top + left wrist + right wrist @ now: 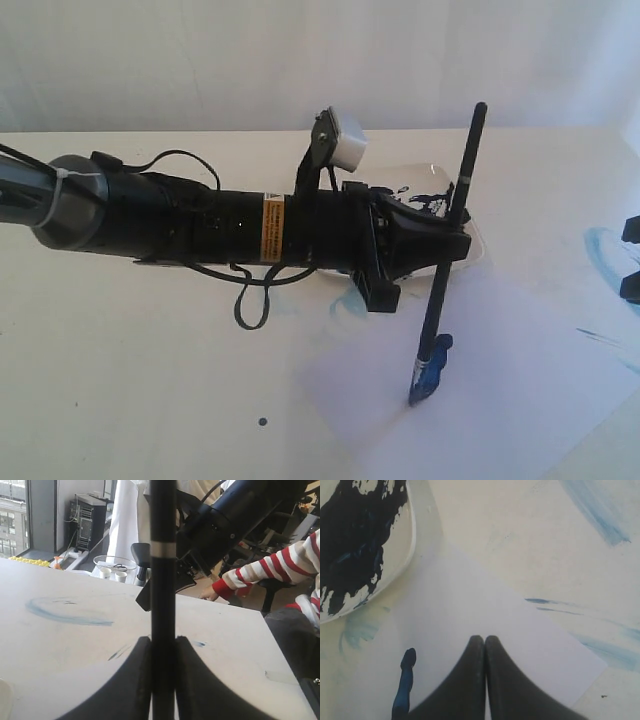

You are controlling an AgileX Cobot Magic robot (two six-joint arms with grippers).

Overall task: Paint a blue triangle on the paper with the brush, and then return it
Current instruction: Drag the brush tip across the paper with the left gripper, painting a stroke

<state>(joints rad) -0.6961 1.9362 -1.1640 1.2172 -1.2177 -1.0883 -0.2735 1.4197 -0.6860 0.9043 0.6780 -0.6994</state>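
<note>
My left gripper (443, 247) is shut on the brush (452, 215), gripping the black handle at mid-length. The brush stands steeply tilted, its blue tip (416, 396) down on the paper (500, 370). In the left wrist view the handle (162, 580) runs straight up between the closed fingers (142, 680). One short thick blue stroke (434, 362) lies on the paper, also seen in the right wrist view as a blue stroke (404, 685). No triangle outline shows. My right gripper (485, 641) is shut and empty above the paper (485, 595).
The white plate (412, 535) with the dark navy paint blotch (350, 540) sits behind the left gripper, its rim (478, 240) at the paper's far edge. Pale-blue smears (605, 250) mark the table at right. Part of the right arm (630, 288) shows at the right edge.
</note>
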